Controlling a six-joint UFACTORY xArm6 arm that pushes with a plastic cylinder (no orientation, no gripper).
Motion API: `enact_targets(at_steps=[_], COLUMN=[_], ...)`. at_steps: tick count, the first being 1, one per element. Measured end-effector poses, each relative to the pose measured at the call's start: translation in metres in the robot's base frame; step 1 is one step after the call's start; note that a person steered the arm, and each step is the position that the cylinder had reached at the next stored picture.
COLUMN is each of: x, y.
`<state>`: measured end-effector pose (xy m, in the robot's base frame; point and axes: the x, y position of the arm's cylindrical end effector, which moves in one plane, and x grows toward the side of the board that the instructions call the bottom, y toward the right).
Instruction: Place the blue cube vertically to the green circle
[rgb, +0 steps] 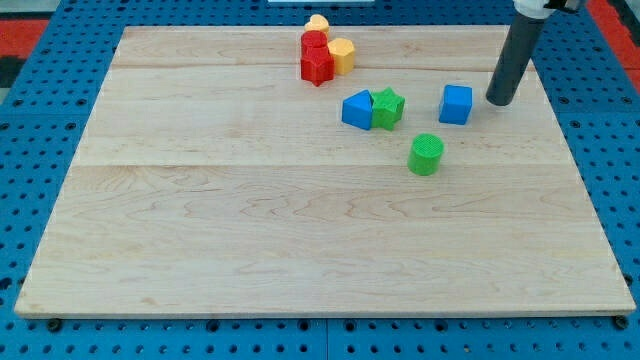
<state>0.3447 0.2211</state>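
The blue cube (455, 104) is sitting on the wooden board (250, 230) in the upper right part of the view, up and to the right of the green circle (426, 154), with a clear gap between them. My tip (499, 100) is resting just to the right of the blue cube, close beside it but not touching. There is no pincer on this rod, so nothing is standing apart or closing together.

To the left of the cube, a green star-like block (388, 108) is touching another blue block (357, 109). Farther up and left, two red blocks (316, 58) are crowding against two yellow blocks (340, 53) near the board's top edge.
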Motion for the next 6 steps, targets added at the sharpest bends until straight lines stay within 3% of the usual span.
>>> enact_targets(at_steps=[4, 6], x=[0.000, 0.010], y=[-0.045, -0.029])
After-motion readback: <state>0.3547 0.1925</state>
